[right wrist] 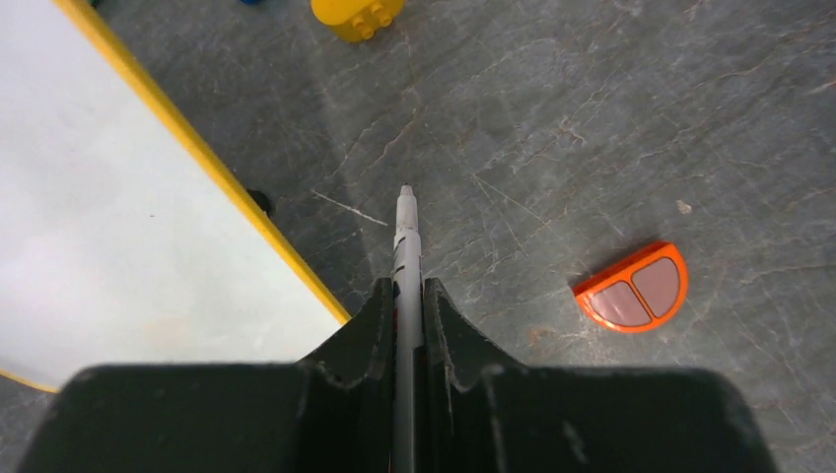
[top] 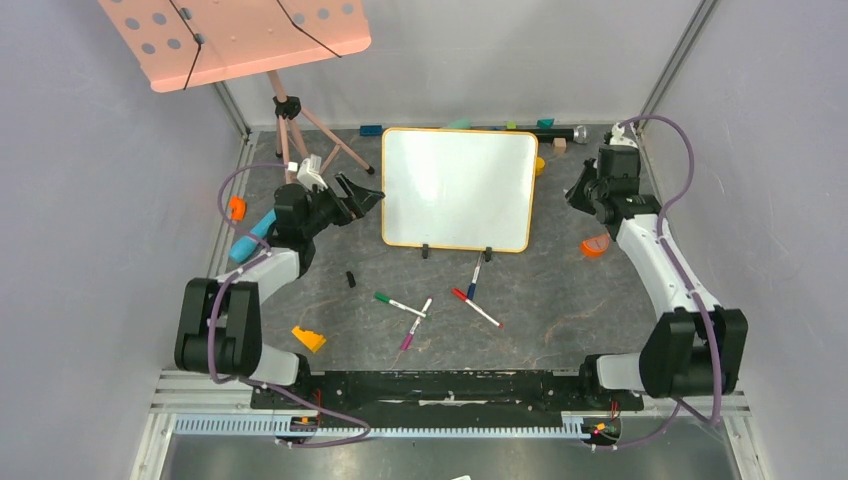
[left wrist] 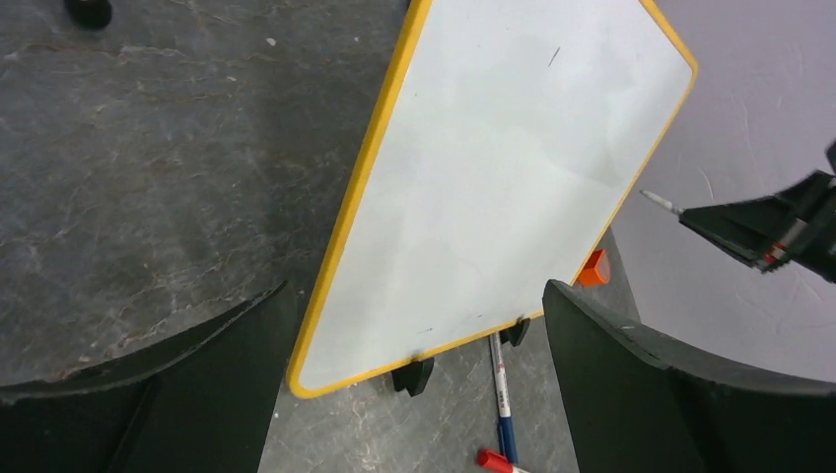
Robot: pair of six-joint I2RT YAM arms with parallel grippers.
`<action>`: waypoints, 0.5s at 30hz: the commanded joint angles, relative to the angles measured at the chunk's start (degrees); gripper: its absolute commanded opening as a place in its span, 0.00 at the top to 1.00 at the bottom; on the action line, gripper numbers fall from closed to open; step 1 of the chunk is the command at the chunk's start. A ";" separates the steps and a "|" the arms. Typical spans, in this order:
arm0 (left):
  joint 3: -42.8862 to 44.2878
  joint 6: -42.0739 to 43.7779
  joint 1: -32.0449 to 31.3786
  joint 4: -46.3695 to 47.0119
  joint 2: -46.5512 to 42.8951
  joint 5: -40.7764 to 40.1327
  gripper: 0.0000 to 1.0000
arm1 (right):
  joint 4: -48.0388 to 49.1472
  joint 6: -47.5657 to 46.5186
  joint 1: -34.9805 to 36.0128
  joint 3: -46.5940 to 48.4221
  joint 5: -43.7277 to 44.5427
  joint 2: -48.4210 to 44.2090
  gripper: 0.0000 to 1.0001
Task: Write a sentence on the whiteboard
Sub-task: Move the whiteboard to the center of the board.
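The whiteboard (top: 458,188) stands upright on two black clip feet at the back middle of the table. Its white face is blank; no sentence shows on it. It also shows in the left wrist view (left wrist: 513,168) and the right wrist view (right wrist: 99,227). My left gripper (top: 368,197) is open and empty just left of the board's left edge, jaws (left wrist: 414,296) spread wide. My right gripper (top: 576,192) is shut on a grey marker (right wrist: 406,236) to the right of the board, with the tip pointing out past the fingers and clear of the board.
Several loose markers lie in front of the board: blue (top: 474,277), red (top: 476,308), green (top: 398,304) and pink (top: 415,325). An orange half-round piece (top: 595,245) lies near the right arm. A pink music-stand tray (top: 240,35) on a tripod stands at the back left. A yellow wedge (top: 308,339) lies near the left.
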 commanded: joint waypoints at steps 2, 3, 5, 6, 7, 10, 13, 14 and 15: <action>1.20 3.83 0.45 17.38 6.92 4.53 0.00 | 5.36 -1.99 -1.49 3.48 -7.50 5.06 1.00; 0.52 5.53 0.45 18.73 7.32 2.55 0.00 | 5.90 -1.98 -1.49 3.71 -7.47 6.01 1.00; -0.18 7.90 0.44 22.80 9.48 2.16 0.00 | 6.80 -1.90 -1.54 3.97 -7.35 7.56 1.00; 0.22 9.14 0.44 24.83 11.04 3.78 0.00 | 7.27 -1.90 -1.48 4.16 -7.38 8.46 1.00; 1.14 9.61 0.42 25.85 13.08 4.86 0.00 | 7.83 -1.91 -1.49 4.29 -7.63 9.28 1.00; 5.04 8.66 0.45 27.52 19.04 9.31 0.02 | 9.04 -1.76 -1.49 5.18 -9.02 11.86 1.00; 6.76 3.85 0.45 36.85 24.60 13.01 0.07 | 9.81 -1.74 -1.46 6.46 -10.37 14.62 1.00; 7.67 2.63 0.42 37.59 26.46 13.71 0.09 | 10.02 -1.72 -1.43 6.87 -10.73 15.46 1.00; 8.81 2.15 0.44 37.67 27.99 14.73 0.14 | 10.48 -1.72 -1.48 7.12 -11.33 16.13 1.00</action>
